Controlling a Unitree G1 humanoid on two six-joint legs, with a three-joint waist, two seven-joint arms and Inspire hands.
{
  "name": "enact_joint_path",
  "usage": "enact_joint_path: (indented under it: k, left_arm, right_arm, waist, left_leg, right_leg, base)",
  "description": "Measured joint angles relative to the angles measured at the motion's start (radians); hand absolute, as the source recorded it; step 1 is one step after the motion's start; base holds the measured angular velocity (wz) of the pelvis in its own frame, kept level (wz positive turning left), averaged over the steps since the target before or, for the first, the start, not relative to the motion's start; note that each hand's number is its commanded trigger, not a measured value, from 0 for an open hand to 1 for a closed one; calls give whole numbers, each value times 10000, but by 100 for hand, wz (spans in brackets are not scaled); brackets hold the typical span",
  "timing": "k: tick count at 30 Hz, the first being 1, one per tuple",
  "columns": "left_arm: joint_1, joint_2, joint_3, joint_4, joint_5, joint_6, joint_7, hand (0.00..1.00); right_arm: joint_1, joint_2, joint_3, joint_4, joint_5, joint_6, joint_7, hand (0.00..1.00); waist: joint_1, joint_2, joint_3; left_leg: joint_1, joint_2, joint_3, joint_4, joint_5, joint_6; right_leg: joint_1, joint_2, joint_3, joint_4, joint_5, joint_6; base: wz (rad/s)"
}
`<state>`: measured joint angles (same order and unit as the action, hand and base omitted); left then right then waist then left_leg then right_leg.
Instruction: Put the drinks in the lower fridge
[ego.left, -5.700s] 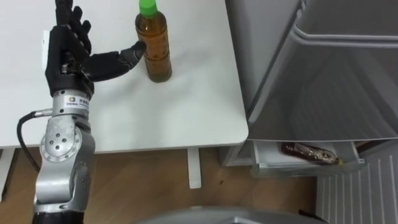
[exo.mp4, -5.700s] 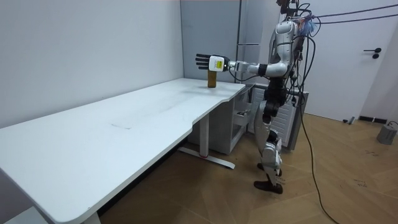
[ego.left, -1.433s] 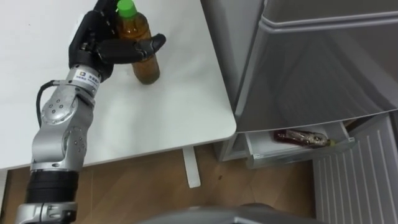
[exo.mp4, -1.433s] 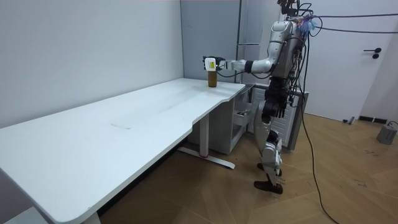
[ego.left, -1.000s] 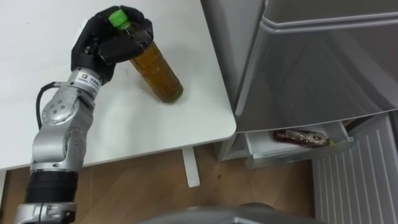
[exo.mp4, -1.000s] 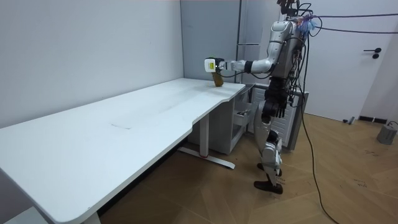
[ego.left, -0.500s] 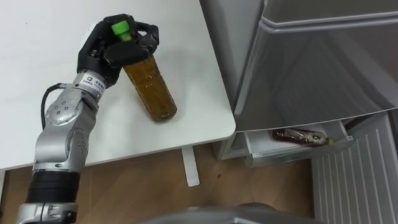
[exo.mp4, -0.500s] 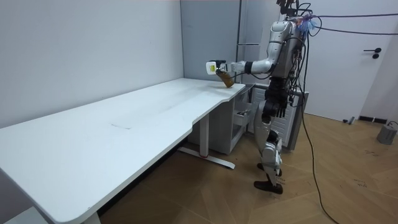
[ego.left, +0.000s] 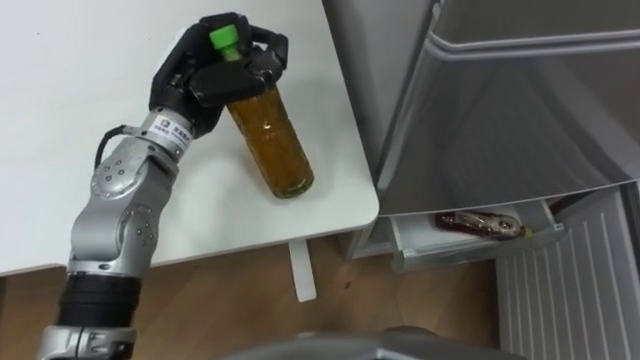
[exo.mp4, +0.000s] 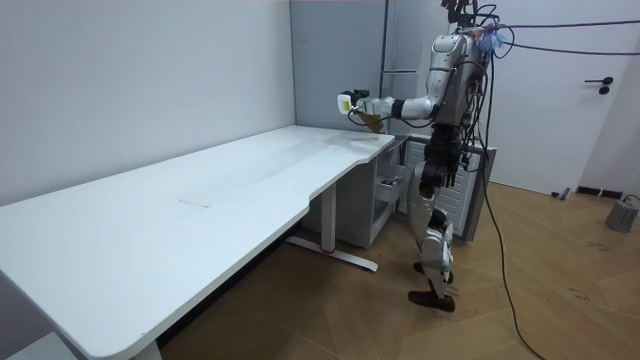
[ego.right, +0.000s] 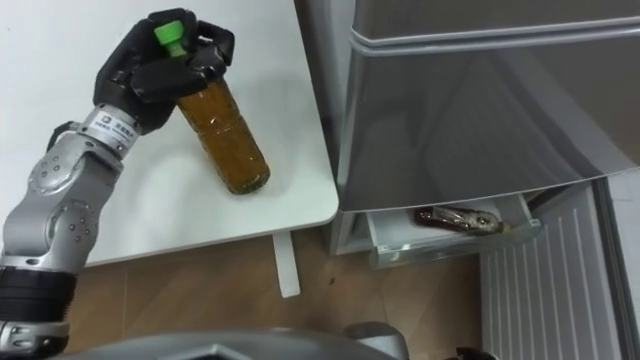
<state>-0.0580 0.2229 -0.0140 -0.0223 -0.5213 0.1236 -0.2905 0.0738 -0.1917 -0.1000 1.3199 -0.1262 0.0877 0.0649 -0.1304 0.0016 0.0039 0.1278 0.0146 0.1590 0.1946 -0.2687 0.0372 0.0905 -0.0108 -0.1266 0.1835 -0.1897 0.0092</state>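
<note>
Left eye view. Chief risk: a bottle of amber drink held only at the top, round the neck under the green cap, by the left hand, fingers curled tight about it. Tilted, base slanting down toward the robot's right, above the corner of the white table. With so high a hold, likely to swing or slip out on the way across. If carried low, liable to knock the table edge or the grey fridge. Forearm rising from the lower left, wrist bent, thumb side of the hand uppermost. Lower right, an open drawer at the fridge's foot, a second bottle lying inside.

Right eye view. Same grip, same tilt. Base free, nothing under it for support.

Room view. Standing upright at the table's end, next to the fridge. Left arm stretched out level at chest height, bottle hanging from the hand, clear of the tabletop.
</note>
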Motion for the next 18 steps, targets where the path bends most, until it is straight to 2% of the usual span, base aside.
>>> enact_joint_path:
  k: [4,7,9,12,18]
  left_arm:
    - [272,-183,-6,-712,-15,-1,-27,100]
    - [675,-256,-31,-815,-749,-9,-74,100]
    - [1032,-274,-206,-814,-1489,-9,-107,100]
    - [1257,-315,-383,-814,-2117,-9,-297,100]
    - [1599,-354,-830,-810,-2551,-11,-487,100]
  right_arm:
    - [-95,67,-4,-5,3,13,-328,0]
    - [-179,176,-3,-2,286,-38,-477,0]
    - [-188,288,7,-1,908,-123,-557,0]
    - [-216,324,30,-2,1732,-184,-613,0]
    - [-200,335,542,-295,2451,-243,-609,0]
  waist:
    - [34,15,6]
    - [32,67,-17]
    - [44,86,-4]
    - [174,67,11]
    - [343,45,24]
  left_leg:
    - [-130,-4,-12,23,0,0]
    - [-140,-7,-61,23,0,-1]
    - [-141,2,-74,23,2,-4]
    - [-162,3,-80,17,3,-5]
    - [-310,-9,-74,27,3,-5]
  right_leg:
    - [-62,-13,-20,-36,1,1]
    - [0,-14,-104,-136,1,1]
    - [0,-7,-125,-140,1,1]
    - [-21,-13,-122,-146,1,0]
    - [-153,-17,-73,-138,5,-1]
  base:
    - [4]
    - [3]
    - [5]
    - [1]
    - [0]
